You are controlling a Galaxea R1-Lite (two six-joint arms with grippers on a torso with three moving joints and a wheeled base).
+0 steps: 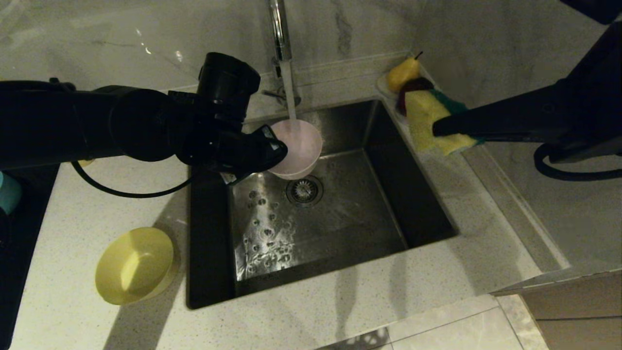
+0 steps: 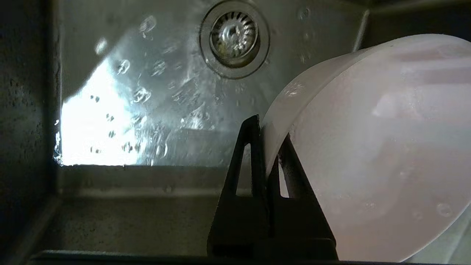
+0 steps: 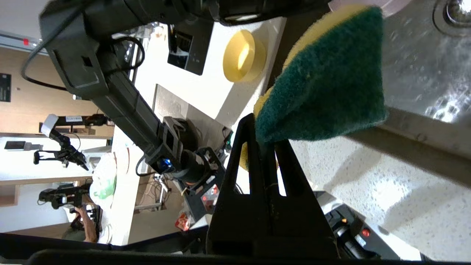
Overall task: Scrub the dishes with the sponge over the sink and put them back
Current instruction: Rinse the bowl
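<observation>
**Pink bowl under the tap, sponge waiting off to the right**

The left gripper [image 1: 272,148] is clamped on the rim of the pink bowl [image 1: 297,146], one finger inside the wall and one outside, as the left wrist view shows. It holds the bowl tilted over the far left part of the sink [image 1: 418,204], above and just beyond the drain strainer [image 1: 304,190], with the stream from the tap [image 1: 280,34] falling into it.

The right gripper [image 1: 437,130] is pinched shut on the sponge [image 1: 427,127], which hangs bent above the counter at the sink's far right corner. The sponge lies well apart from the bowl, to the bowl's right. The bowl's open mouth faces up and somewhat right, so the sponge arm would likely have to travel left over the basin to meet it. The right arm is the only one placed to scrub.

The yellow bowl [image 1: 135,265] sits on the counter near left of the sink. A sliver of the blue bowl [image 1: 8,192] is cut off at the left edge. The saucer with fruit [image 1: 403,75] is partly hidden behind the sponge. Whether the bowl's inside holds water cannot be told.
</observation>
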